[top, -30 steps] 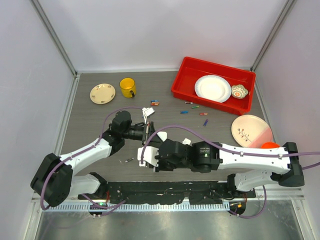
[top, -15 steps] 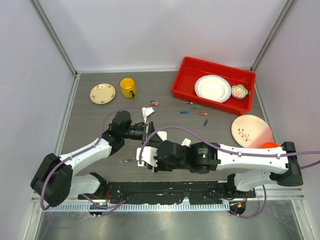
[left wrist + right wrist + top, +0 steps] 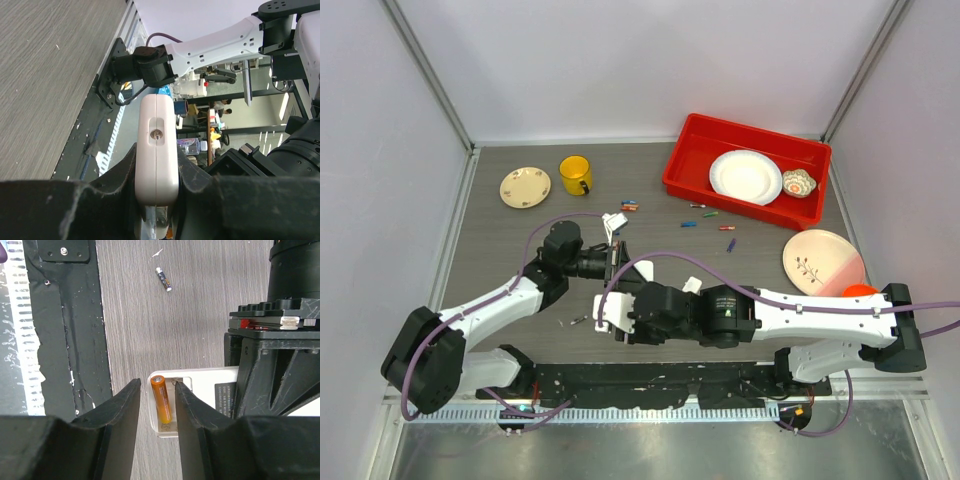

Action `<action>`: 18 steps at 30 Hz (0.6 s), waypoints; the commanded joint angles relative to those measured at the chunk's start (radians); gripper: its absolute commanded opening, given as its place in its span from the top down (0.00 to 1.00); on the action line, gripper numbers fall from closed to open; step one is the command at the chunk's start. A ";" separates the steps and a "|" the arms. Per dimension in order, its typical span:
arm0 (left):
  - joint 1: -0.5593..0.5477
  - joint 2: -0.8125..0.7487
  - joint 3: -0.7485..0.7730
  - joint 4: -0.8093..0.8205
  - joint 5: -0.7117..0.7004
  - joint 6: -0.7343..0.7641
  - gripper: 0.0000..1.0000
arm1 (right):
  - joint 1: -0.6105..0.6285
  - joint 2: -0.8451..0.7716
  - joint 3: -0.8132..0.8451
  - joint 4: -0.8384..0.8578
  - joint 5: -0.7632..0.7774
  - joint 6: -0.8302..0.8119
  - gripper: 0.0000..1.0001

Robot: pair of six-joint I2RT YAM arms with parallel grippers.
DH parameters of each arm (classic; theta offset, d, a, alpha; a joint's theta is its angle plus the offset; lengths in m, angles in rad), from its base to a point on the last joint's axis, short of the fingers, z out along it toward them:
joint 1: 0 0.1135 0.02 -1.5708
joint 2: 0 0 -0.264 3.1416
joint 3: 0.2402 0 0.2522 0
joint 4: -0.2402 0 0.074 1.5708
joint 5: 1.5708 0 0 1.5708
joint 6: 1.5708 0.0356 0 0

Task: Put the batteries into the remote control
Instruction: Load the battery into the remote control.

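Several batteries (image 3: 689,225) dot the grey table (image 3: 500,250), white walls (image 3: 620,60) around.

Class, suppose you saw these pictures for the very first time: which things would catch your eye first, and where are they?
The orange battery lying in the open bay of the white remote, between the fingers of the right gripper at mid-table, draws the eye first. The left gripper clamps that remote. Next comes the red tray at the far right, with a white plate inside.
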 commanded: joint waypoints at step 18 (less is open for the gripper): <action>0.000 -0.044 0.008 0.030 0.016 -0.016 1.00 | -0.016 -0.077 0.031 0.076 0.102 0.038 0.49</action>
